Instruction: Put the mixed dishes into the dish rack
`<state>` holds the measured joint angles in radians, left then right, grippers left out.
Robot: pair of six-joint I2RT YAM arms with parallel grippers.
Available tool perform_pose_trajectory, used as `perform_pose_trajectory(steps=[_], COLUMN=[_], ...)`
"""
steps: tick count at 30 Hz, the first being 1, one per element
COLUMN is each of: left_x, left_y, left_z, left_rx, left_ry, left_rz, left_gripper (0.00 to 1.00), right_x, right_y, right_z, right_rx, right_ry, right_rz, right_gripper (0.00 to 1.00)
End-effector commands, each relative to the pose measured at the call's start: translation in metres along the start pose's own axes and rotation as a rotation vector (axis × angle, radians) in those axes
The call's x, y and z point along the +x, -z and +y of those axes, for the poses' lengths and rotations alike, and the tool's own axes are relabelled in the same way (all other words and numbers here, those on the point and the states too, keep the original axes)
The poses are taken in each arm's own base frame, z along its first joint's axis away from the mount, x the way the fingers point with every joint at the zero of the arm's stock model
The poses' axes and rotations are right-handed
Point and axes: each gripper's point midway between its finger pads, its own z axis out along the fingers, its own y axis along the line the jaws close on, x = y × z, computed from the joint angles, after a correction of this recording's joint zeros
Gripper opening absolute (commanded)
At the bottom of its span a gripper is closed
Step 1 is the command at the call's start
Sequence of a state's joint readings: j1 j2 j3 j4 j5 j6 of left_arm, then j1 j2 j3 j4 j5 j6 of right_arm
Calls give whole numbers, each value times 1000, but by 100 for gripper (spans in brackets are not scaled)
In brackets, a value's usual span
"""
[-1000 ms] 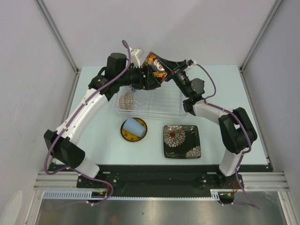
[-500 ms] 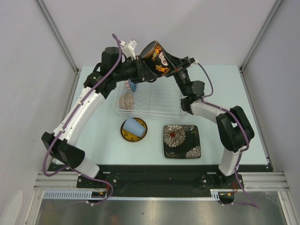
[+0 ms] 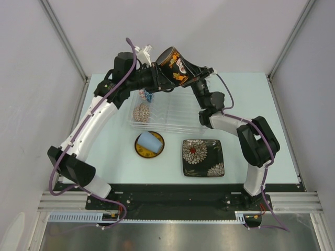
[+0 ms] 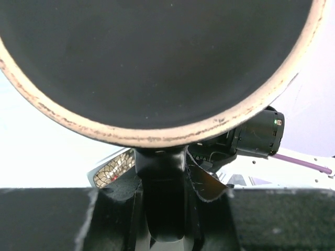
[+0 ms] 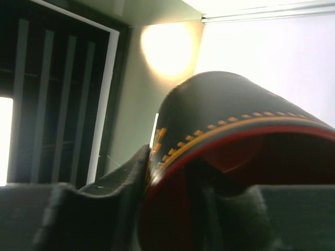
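Observation:
The red-inside dark mug hangs in the air over the back of the dish rack, tipped on its side between both arms. My left gripper is shut on its handle, and the mug's dark base fills the left wrist view. My right gripper straddles the rim: its outer finger presses the wall and the other is inside the red mouth. A blue patterned bowl and a beige patterned bowl stand in the rack's left end.
In front of the rack, a pale blue cup lies on the small yellow dark-rimmed plate. To its right sits the black floral square plate. Grey walls enclose the table on three sides.
My left gripper has shut on the mug's handle. The mug has risen between both grippers. In the last half second the right arm's elbow shifted a little left.

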<state>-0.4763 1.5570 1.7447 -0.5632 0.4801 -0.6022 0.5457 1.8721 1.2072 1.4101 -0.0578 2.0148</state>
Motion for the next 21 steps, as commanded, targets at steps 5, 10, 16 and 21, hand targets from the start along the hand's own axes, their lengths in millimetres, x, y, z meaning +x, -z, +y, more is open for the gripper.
perform_pose_trajectory(steps=[5, 10, 16, 21], left_x=[-6, -25, -48, -58], left_y=[3, 19, 37, 42], left_z=[-60, -61, -40, -33], left_rx=[238, 217, 157, 145], left_ry=[-188, -221, -216, -207], left_rz=[-7, -63, -125, -150], left_gripper=[0, 0, 0, 0], right_x=[85, 73, 50, 44], right_y=[8, 14, 23, 32], right_z=[31, 22, 26, 16], right_rx=[-139, -101, -74, -34], right_ry=[-38, -27, 24, 21], right_rz=[262, 249, 228, 218], right_gripper=[54, 78, 100, 100])
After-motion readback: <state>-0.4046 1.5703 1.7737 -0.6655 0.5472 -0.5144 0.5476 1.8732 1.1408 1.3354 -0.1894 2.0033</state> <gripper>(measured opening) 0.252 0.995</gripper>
